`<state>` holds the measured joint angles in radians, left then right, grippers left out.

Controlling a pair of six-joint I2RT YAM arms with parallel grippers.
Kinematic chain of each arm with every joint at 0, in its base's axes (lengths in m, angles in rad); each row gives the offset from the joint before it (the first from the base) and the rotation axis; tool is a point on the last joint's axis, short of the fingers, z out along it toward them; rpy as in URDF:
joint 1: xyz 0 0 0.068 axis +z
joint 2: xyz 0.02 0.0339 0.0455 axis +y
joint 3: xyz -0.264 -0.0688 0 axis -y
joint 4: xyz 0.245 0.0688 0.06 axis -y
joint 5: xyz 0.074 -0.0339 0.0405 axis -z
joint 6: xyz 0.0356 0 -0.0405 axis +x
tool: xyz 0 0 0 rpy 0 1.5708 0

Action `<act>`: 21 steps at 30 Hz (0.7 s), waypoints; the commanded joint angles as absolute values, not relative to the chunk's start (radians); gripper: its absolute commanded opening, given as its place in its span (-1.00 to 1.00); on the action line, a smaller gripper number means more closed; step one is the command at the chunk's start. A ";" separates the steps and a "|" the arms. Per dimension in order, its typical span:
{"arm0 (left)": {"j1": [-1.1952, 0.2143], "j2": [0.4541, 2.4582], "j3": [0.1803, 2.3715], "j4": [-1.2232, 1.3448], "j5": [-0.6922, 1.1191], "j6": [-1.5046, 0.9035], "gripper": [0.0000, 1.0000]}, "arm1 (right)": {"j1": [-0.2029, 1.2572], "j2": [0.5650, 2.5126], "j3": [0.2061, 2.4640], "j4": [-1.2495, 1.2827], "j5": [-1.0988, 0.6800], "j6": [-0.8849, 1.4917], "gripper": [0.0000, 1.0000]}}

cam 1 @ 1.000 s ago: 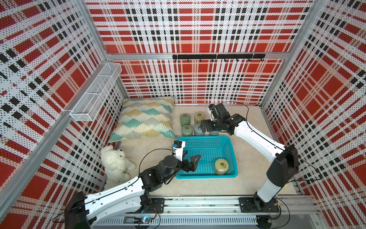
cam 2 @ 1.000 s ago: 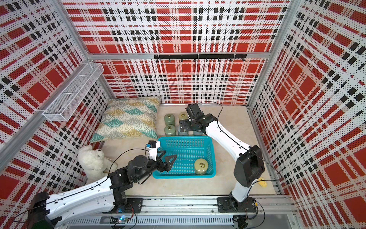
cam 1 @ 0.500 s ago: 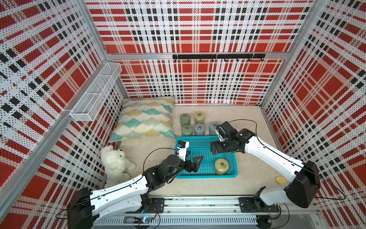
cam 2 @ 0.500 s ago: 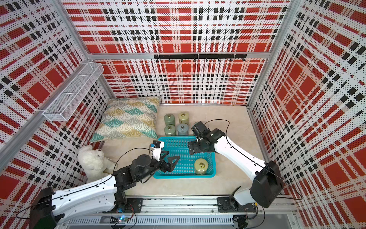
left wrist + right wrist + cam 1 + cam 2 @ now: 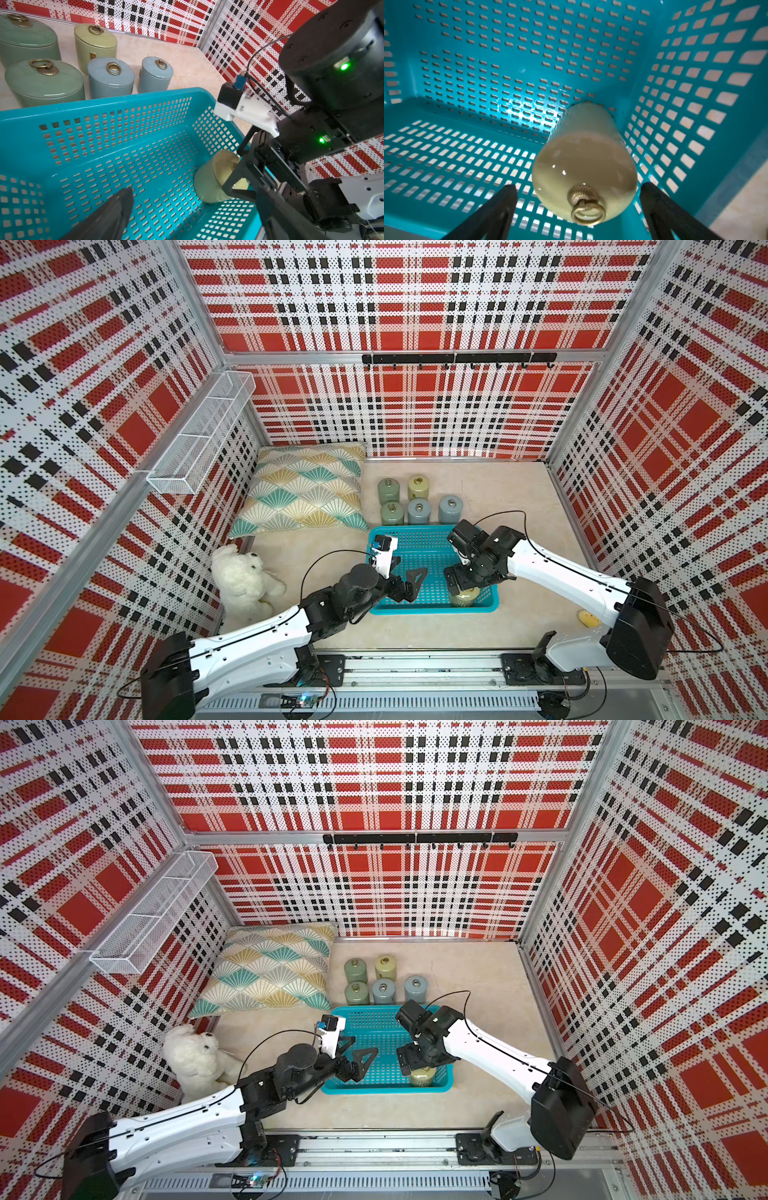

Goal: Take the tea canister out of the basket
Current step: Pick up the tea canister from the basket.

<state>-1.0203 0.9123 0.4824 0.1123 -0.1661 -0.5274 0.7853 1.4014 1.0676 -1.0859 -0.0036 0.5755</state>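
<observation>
The turquoise basket [image 5: 415,609] [image 5: 374,1089] [image 5: 104,108] [image 5: 529,62] lies on the floor near the front. One pale yellow-green tea canister [image 5: 464,597] [image 5: 422,1077] [image 5: 207,185] [image 5: 583,158] with a brass ring lid stands in its near right corner. My right gripper [image 5: 466,585] [image 5: 422,1065] [image 5: 578,187] hangs open just over the lid, one finger on each side with gaps showing. My left gripper [image 5: 405,572] [image 5: 357,1048] [image 5: 192,193] is open and empty over the basket's left part.
Several more canisters [image 5: 419,511] [image 5: 383,990] [image 5: 110,76] stand just behind the basket. A patterned pillow [image 5: 307,489] lies at the back left and a white plush toy [image 5: 243,576] by the left wall. A wire rack [image 5: 203,431] hangs there. A small yellow object [image 5: 588,618] lies at the right.
My right arm swung from the canisters behind the basket toward the front and down over the canister inside it. My left gripper edged a little further over the basket.
</observation>
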 commanded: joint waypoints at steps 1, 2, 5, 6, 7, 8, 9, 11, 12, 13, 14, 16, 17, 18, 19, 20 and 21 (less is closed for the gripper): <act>-1.013 0.900 0.502 0.120 -0.156 -0.507 0.98 | 0.795 1.394 1.048 -1.110 -0.009 0.598 1.00; -1.014 0.900 0.503 0.120 -0.155 -0.509 0.98 | 0.795 1.394 1.042 -1.105 -0.014 0.598 1.00; -1.014 0.900 0.504 0.120 -0.156 -0.509 0.98 | 0.796 1.407 1.017 -1.084 -0.036 0.598 1.00; -1.014 0.899 0.505 0.120 -0.156 -0.509 0.98 | 0.796 1.414 1.010 -1.074 -0.042 0.596 1.00; -1.014 0.900 0.506 0.120 -0.155 -0.511 0.98 | 0.796 1.424 1.007 -1.068 -0.043 0.594 1.00; -1.014 0.900 0.507 0.120 -0.154 -0.511 0.98 | 0.797 1.435 1.007 -1.064 -0.040 0.594 1.00; -1.014 0.899 0.509 0.118 -0.155 -0.511 0.98 | 0.798 1.446 1.008 -1.058 -0.037 0.592 1.00; -1.015 0.897 0.511 0.111 -0.156 -0.512 0.98 | 0.801 1.461 1.012 -1.043 -0.038 0.587 1.00; -1.015 0.894 0.511 0.110 -0.156 -0.513 0.98 | 0.801 1.468 1.012 -1.034 -0.040 0.585 1.00; -1.015 0.891 0.510 0.110 -0.157 -0.515 0.98 | 0.801 1.477 1.012 -1.026 -0.038 0.582 1.00; -1.015 0.889 0.509 0.110 -0.157 -0.514 0.98 | 0.801 1.487 1.012 -1.020 -0.034 0.580 1.00; -1.015 0.884 0.508 0.107 -0.159 -0.515 0.98 | 0.802 1.512 1.007 -1.007 -0.031 0.573 1.00; -1.015 0.881 0.508 0.104 -0.160 -0.515 0.98 | 0.802 1.522 1.002 -1.001 -0.030 0.570 1.00; -1.015 0.878 0.508 0.103 -0.160 -0.517 0.98 | 0.802 1.533 0.998 -0.996 -0.024 0.569 1.00; -1.015 0.877 0.508 0.103 -0.161 -0.516 0.98 | 0.802 1.542 0.996 -0.992 -0.020 0.566 1.00; -1.015 0.876 0.508 0.100 -0.158 -0.516 0.98 | 0.802 1.551 0.991 -0.984 -0.019 0.562 1.00; -1.015 0.875 0.506 0.100 -0.159 -0.516 0.98 | 0.802 1.559 0.990 -0.978 -0.015 0.561 1.00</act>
